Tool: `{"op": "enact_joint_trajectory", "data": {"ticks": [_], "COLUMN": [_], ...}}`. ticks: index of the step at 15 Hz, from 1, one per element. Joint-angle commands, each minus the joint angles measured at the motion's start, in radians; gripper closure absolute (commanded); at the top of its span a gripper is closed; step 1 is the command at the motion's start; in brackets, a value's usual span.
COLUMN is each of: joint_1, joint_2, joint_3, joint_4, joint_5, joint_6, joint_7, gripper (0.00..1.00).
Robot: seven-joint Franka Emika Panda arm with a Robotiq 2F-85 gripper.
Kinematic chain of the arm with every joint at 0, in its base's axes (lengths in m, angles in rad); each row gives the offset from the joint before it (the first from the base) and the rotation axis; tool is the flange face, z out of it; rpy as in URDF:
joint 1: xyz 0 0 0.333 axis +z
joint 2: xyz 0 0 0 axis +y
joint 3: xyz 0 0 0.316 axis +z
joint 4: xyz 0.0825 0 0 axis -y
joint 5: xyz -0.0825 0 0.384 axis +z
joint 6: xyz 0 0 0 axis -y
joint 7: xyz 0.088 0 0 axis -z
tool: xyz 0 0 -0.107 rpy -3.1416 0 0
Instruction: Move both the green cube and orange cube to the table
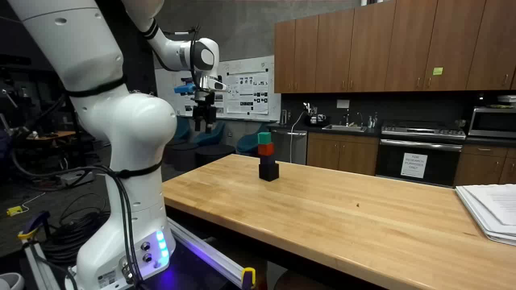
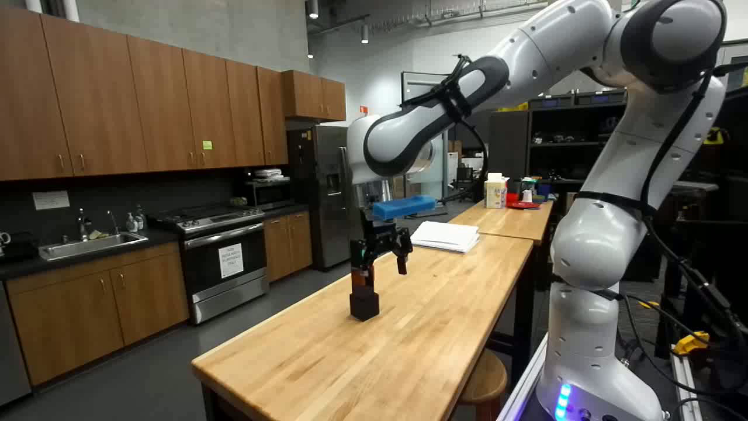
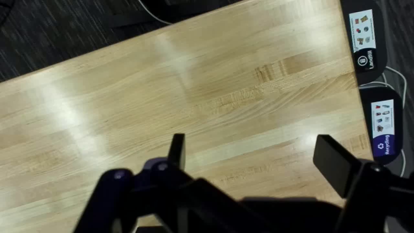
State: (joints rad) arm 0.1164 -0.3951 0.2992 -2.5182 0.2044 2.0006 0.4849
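Note:
The green cube [image 1: 264, 138] is at the top of an upright stack. The orange cube [image 1: 266, 149] is right under it, above a dark cube [image 1: 267, 160] and a larger black cube [image 1: 269, 172] on the wooden table [image 1: 322, 197]. My gripper [image 1: 203, 125] hangs to the side of the stack, apart from it, fingers pointing down. In an exterior view my gripper [image 2: 380, 270] overlaps the stack and partly hides the orange cube [image 2: 363, 278] and most of the green one. In the wrist view my gripper [image 3: 251, 145] is open and empty over bare wood; no cube shows there.
A pile of white papers [image 1: 494, 209] lies on the table, and it also shows in an exterior view [image 2: 447, 235]. The table's corner and edge show in the wrist view, with a landfill bin [image 3: 364, 42] and a recycling bin [image 3: 382, 126] beyond it.

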Motion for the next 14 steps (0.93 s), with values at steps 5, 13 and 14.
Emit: {"op": "enact_joint_trajectory", "data": {"ticks": [5, 13, 14], "joint_1": [0.013, -0.022, -0.028], "joint_2": [0.001, 0.084, 0.098], "joint_3": [-0.013, -0.059, -0.071], "joint_4": [0.002, 0.016, 0.019], "joint_5": [-0.006, -0.114, -0.129], "joint_6": [-0.002, 0.094, 0.112], "joint_7": [0.004, -0.082, -0.095], "gripper": [0.00, 0.00, 0.00]}}
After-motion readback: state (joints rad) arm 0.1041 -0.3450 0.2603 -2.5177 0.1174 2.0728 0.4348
